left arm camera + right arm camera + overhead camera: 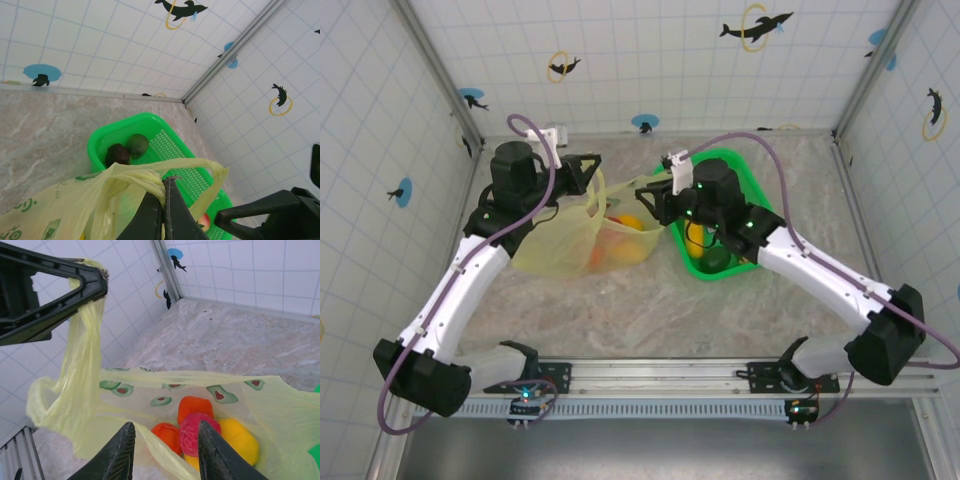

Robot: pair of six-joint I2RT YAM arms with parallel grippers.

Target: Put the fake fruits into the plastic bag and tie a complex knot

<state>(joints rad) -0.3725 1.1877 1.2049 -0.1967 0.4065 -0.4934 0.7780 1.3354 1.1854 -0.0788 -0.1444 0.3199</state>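
Centre-left in top view: thin translucent pale yellow-green plastic bag (555, 250), mouth open; orange, red, yellow glossy plastic fruits (200, 432) inside. Left gripper (165, 182) clamped tight on bag's raised handle. Right gripper (166, 426) jaws partly apart, astride near rim. Bright green plastic basket (96, 150) just right of bag, dark fruits (118, 154) inside.

Leaving open marble along the near half of the table (650, 320). Crowding the middle with the bag (560, 250) and, just right of it, the green basket (745, 160). Stretching a handle strip (82, 365) up to the left gripper (102, 280), barring that side of the bag's mouth. Gaping wide toward the right gripper (165, 427), over the fruits (197, 432).
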